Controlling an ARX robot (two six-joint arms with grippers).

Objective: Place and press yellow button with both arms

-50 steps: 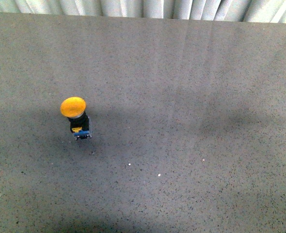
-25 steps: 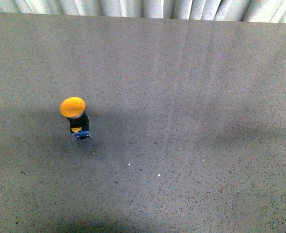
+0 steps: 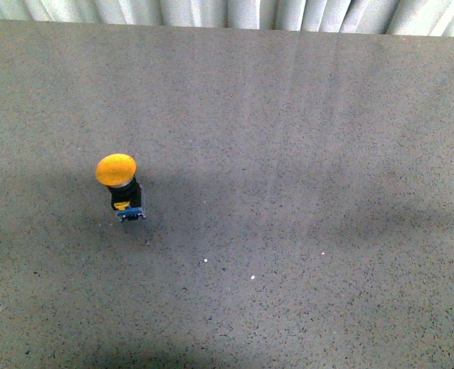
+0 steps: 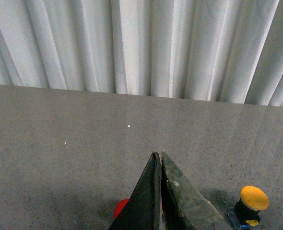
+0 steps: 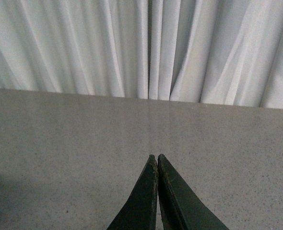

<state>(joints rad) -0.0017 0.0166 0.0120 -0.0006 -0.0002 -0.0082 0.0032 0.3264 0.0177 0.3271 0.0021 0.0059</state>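
Observation:
The yellow button (image 3: 118,187) stands upright on the grey table at the left of the front view, its orange-yellow cap on top of a black body with yellow and blue base parts. It also shows in the left wrist view (image 4: 250,206). My left gripper (image 4: 159,155) is shut and empty. My right gripper (image 5: 157,157) is shut and empty over bare table. Neither arm shows in the front view.
A red object (image 4: 121,208) lies partly hidden behind my left gripper's fingers. A white pleated curtain (image 3: 235,11) hangs behind the table's far edge. The grey speckled table (image 3: 304,192) spreads to the right of the button.
The button has stayed where it was. The shadows on the table have shifted slightly.

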